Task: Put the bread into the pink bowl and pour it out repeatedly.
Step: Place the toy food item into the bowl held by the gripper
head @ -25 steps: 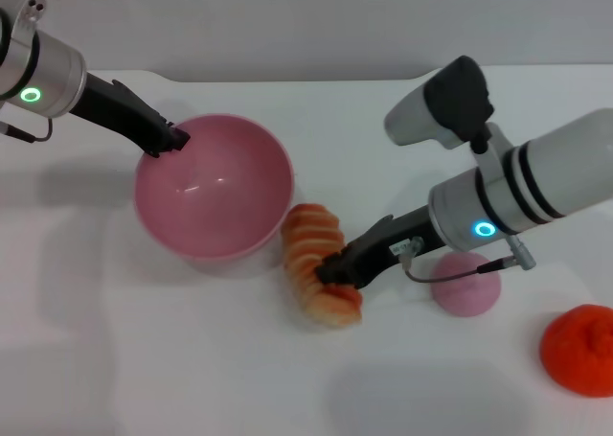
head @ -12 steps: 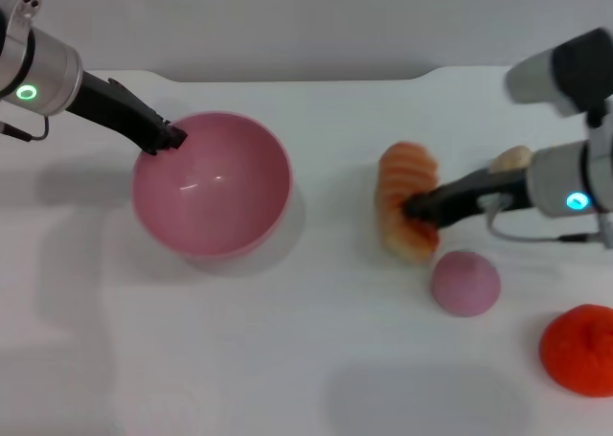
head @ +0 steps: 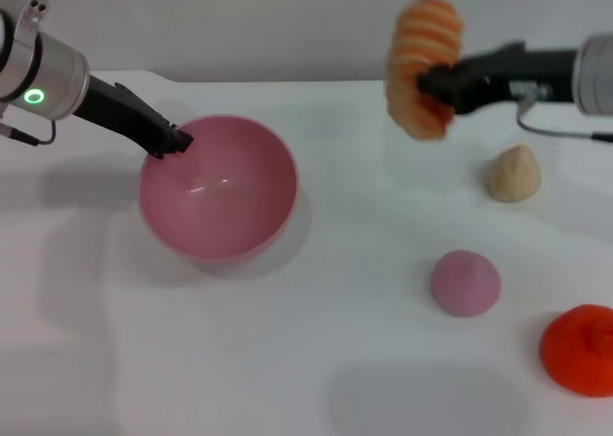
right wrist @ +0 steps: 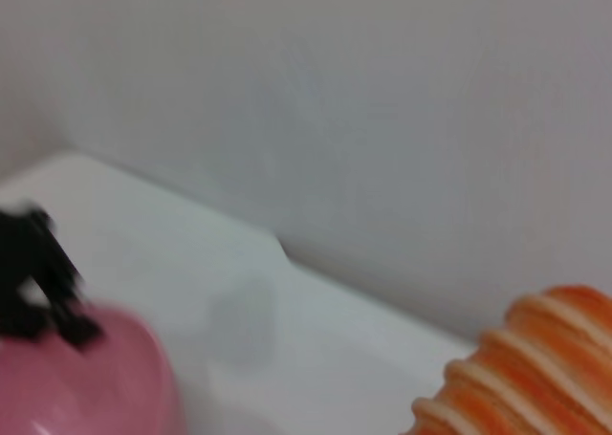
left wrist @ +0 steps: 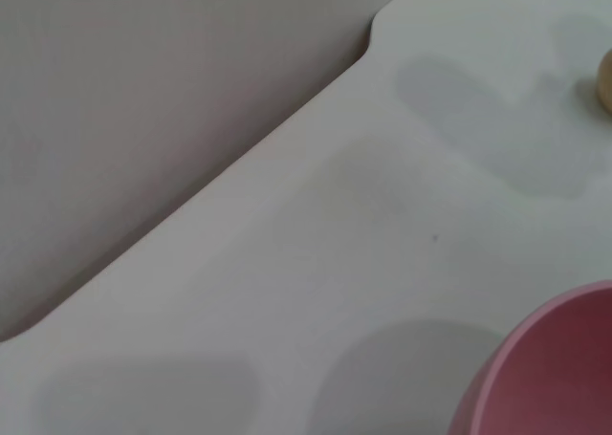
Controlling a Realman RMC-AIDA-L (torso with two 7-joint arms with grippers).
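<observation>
Fingers (head: 433,80) clamp bread (head: 419,62) aloft; beige lump (head: 512,174) beneath.

1. A white counter (head: 316,359) carries everything; its far edge meets a plain grey wall (head: 287,24), with a small step in the edge near the middle.
2. A small beige egg-shaped lump (head: 512,174) sits on the counter's right side, toward the back, pointed end up.
3. A small pink ball (head: 465,282) with a slightly peaked top lies nearer the front, well apart from the lump.
4. A rough-skinned orange-red ball (head: 578,349) rests at the right edge of the head view, near the pink ball but apart from it, partly cut off.
5. Soft grey shadows fall across the counter's left and front areas.
</observation>
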